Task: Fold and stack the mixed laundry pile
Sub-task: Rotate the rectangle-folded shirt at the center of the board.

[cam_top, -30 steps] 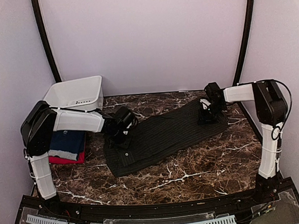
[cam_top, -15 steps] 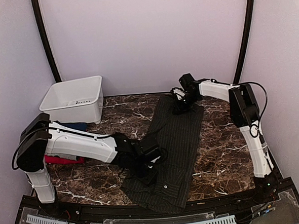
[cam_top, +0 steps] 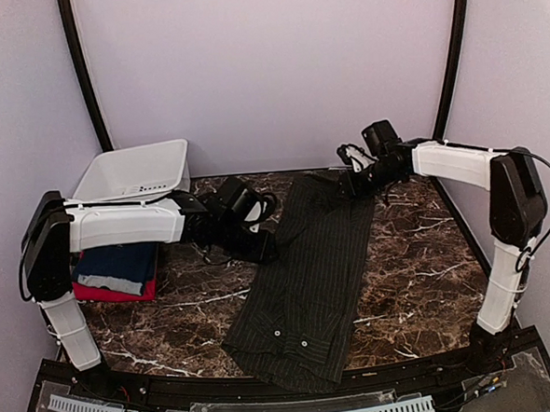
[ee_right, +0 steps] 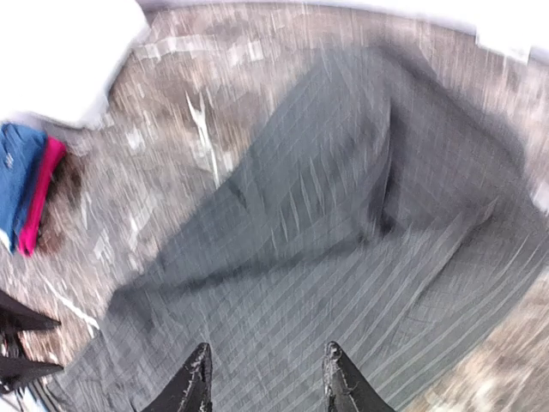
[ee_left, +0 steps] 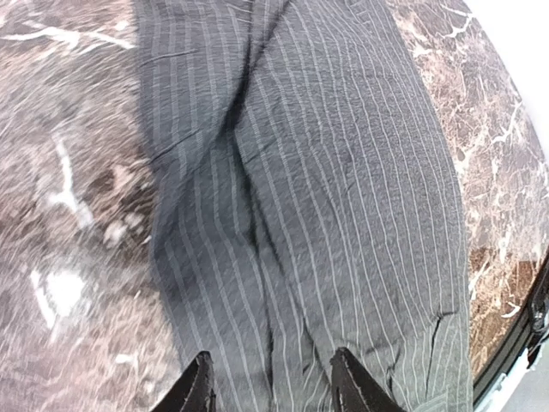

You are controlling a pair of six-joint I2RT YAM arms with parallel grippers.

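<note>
- Left gripper (cam_top: pixel 259 246) (ee_left: pixel 271 356): stands partly open, black fingertips (ee_left: pixel 199 382) apart with nothing clamped between them.
- Hangs at the 9 o'clock edge of the large dark charcoal pinstriped collared button shirt (cam_top: pixel 307 269) (ee_left: pixel 343 172), roughly at mid-length in the top view.
- In the left wrist view, looks down on striped cloth creased lengthwise, running from between the fingertips toward 12 o'clock; cannot tell whether the tips touch the fabric.
- Right gripper (cam_top: pixel 353 178) (ee_right: pixel 268 348): also stands partly open, fingertips (ee_right: pixel 330 369) apart and gripping nothing.
- Sits at the shirt's 12 o'clock end, near the back wall; seems lifted off the cloth, though the right wrist view is blurred and contact cannot be told.
- In that view, shows the shirt (ee_right: pixel 343 240) spread below and beyond the fingertips.
- Shirt: lies flat as a long narrow strip on the brown marble-patterned table (cam_top: pixel 410 272), from about 1 o'clock down to 6 o'clock near the front edge, small buttons showing at the near end.
- At 9 o'clock on the table, well apart from the shirt: folded navy blue T-shirt (cam_top: pixel 120 264) (ee_right: pixel 17 180) stacked on a folded red T-shirt (cam_top: pixel 112 292) (ee_right: pixel 43 193).
- At 10 o'clock, just behind that stack: white plastic bin (cam_top: pixel 133 173).
</note>
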